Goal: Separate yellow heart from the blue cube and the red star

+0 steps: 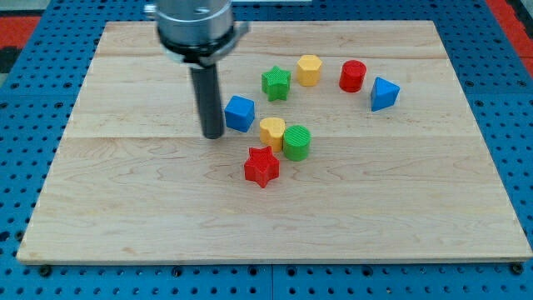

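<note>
The yellow heart (271, 131) lies near the board's middle. The blue cube (240, 112) sits just up and to its left, close to it. The red star (261, 166) lies just below it, close to it. A green cylinder (296, 142) touches the heart's right side. My tip (214, 134) rests on the board just left of the blue cube, close to it, and left of the heart.
A green star (276, 82), a yellow hexagon block (309, 70), a red cylinder (352, 76) and a blue triangular block (383, 93) form an arc above and to the right. The wooden board (125, 208) lies on a blue pegboard.
</note>
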